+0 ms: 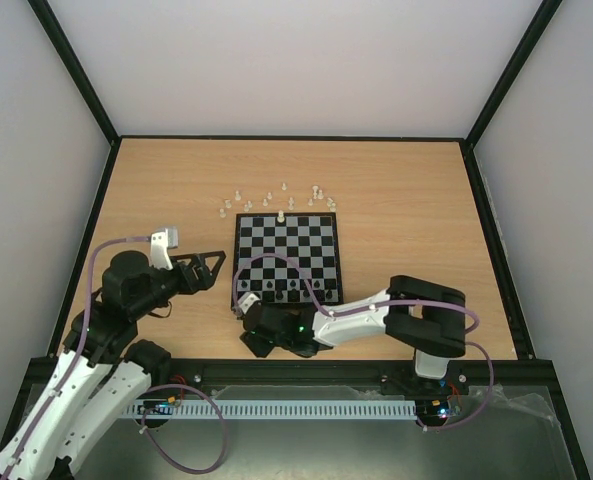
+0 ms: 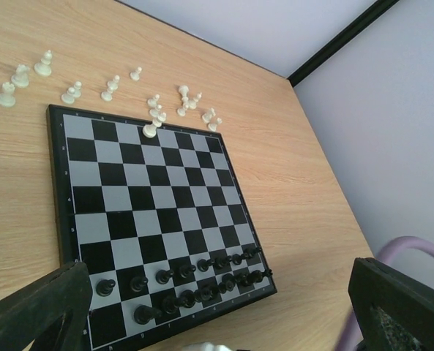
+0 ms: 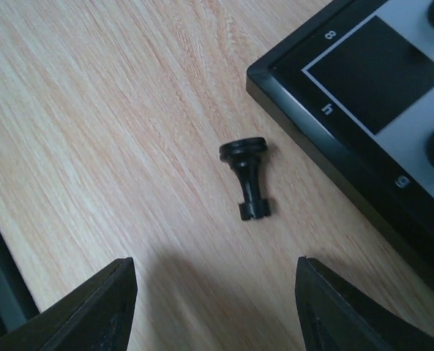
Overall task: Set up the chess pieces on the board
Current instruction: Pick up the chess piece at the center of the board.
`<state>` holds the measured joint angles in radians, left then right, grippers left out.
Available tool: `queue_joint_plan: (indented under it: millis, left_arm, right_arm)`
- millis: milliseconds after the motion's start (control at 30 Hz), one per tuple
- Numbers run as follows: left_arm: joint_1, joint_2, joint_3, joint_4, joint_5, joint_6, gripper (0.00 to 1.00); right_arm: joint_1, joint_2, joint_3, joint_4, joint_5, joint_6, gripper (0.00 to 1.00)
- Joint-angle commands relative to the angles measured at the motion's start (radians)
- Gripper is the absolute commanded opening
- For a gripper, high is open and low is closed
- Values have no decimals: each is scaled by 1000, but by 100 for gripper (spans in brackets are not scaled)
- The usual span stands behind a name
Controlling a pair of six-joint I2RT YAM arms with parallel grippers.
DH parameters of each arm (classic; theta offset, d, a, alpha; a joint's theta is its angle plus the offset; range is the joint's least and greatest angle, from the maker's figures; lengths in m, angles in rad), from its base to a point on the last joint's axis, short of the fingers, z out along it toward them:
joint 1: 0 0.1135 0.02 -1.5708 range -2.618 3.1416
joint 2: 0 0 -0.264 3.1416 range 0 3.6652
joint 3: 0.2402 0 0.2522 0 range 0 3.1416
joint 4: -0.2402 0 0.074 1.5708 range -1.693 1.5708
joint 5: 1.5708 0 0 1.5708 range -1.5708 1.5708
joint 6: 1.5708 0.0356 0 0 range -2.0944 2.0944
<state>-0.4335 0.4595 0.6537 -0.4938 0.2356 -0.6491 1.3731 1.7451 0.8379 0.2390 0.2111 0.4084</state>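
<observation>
Black piece (image 3: 249, 179), one, lies toppled just off the near-left corner of your board (image 3: 334, 153); one white piece (image 2: 150, 131) stands aboard. Left gripper (image 2: 217, 292) gapes empty; right gripper (image 3: 215, 278), half-open, holds nothing.

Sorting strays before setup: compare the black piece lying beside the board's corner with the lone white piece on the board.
The black piece lies on its side; the white piece stands upright. The black piece rests on the table, the white piece on the board at its far edge. Both are chess pieces, neither gripped.
</observation>
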Motion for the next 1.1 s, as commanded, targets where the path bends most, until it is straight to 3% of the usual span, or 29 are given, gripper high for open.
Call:
queue_joint_plan:
  millis: [0,300,767,900,1067]
  left_arm:
    - [-2,-32,7,-31,15,12,99]
    - [-2,-30,19,-37,6,20,99]
    - [-2,-48,25,-66,-16,13,99]
    - [-2,-63,28,-90,-7,10,99]
    - [-2,-49,22,-109,60,21,99]
  right_arm:
    - [6,63,62,9,18,-33,60]
    - [-9,126,117,-27,58,-25,56]
    - [-39,138,103,-22,-37,-50,25]
    - [-39,141,103,-29,-61,-51,10]
    - [-38,47,57,-39,-70,-44,5]
